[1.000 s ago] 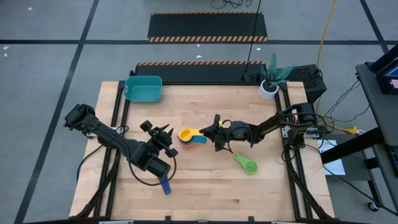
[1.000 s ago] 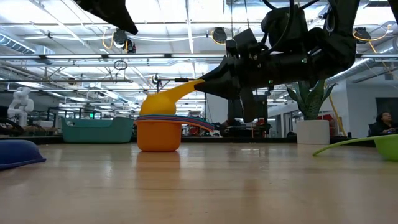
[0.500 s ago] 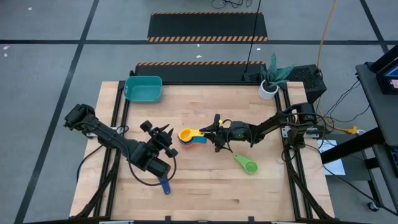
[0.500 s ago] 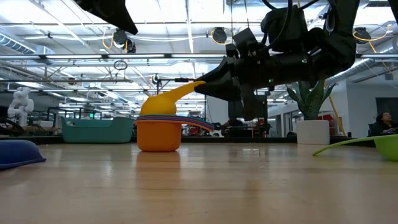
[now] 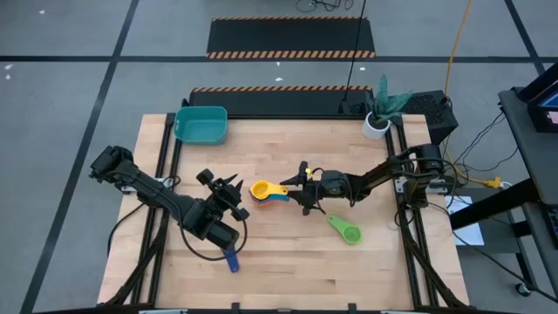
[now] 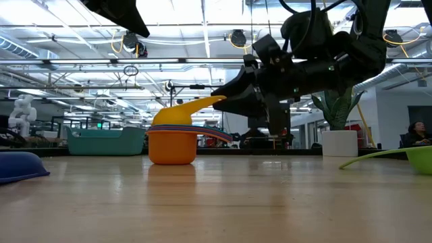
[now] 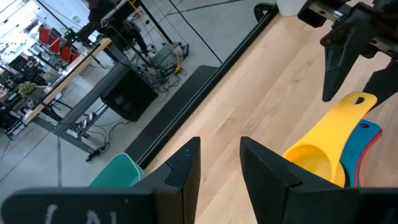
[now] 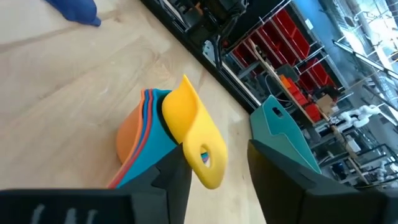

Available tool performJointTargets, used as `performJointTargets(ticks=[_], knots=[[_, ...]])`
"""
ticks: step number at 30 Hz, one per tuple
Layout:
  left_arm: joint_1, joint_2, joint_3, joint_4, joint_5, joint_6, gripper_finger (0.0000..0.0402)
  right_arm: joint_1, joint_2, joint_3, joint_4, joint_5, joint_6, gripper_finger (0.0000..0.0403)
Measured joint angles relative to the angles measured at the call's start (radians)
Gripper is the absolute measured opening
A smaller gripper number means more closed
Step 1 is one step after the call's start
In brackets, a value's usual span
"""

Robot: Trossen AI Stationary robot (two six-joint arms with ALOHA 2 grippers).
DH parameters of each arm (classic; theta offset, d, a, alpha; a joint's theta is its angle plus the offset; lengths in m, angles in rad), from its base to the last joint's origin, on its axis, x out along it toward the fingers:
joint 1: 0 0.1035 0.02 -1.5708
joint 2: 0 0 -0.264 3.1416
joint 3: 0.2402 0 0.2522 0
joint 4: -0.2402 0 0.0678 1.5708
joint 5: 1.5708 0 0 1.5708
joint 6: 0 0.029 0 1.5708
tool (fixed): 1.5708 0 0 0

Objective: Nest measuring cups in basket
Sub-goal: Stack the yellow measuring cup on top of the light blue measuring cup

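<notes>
Looking around: a white plant pot (image 5: 377,125) with a green plant stands at the upper right of the table (image 5: 288,270), and a black box (image 5: 433,112) sits just right of it.
In the way: nothing lies between the stack of cups (image 5: 268,194) and the basket (image 5: 201,124); only bare wood shows there.
Basket: a teal tub at the upper left of the table, well apart from the cups.
Right gripper (image 5: 295,185): in the middle of the high view, just right of the stack. Its two fingers are open a little, one on each side of the yellow handle. In the low view they do not seem to squeeze it.
Left gripper (image 5: 228,187): just left of the stack, fingers a small way apart, holding nothing.
Stack of cups: near the middle of the table. The yellow cup (image 8: 193,134) sits on top, with light blue, red and orange (image 6: 171,146) cups under it. The yellow handle sticks up on a slant.
Green cup (image 5: 346,231): lies alone, lower right of the stack.
Dark blue cup (image 5: 230,259): lies alone at the lower left, by the left arm.
</notes>
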Motion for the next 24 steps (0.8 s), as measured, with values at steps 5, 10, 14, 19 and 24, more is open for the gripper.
performJointTargets(ticks=[5, 10, 14, 19, 24], knots=[[0.0, 0.0, 0.0, 0.0, 0.0, 0.001, 0.0115, -0.002, 0.0, 0.0, 0.001, 0.0, 0.058, 0.0166], [0.0, 0.0, 0.0, 0.0, 0.0, 0.002, 0.0115, -0.004, 0.0, 0.0, -0.01, -0.054, 0.107, 0.0187], [0.0, 0.0, 0.0, 0.0, 0.0, 0.002, 0.0115, -0.012, 0.0, 0.0, -0.014, -0.078, 0.144, 0.0204], [0.0, 0.0, 0.0, 0.0, 0.0, 0.003, 0.0115, -0.025, 0.0, 0.0, -0.022, -0.078, 0.182, 0.0214], [0.0, 0.0, 0.0, 0.0, 0.0, 0.008, 0.0115, -0.03, -0.012, 0.0, -0.065, -0.123, 0.199, 0.0215]])
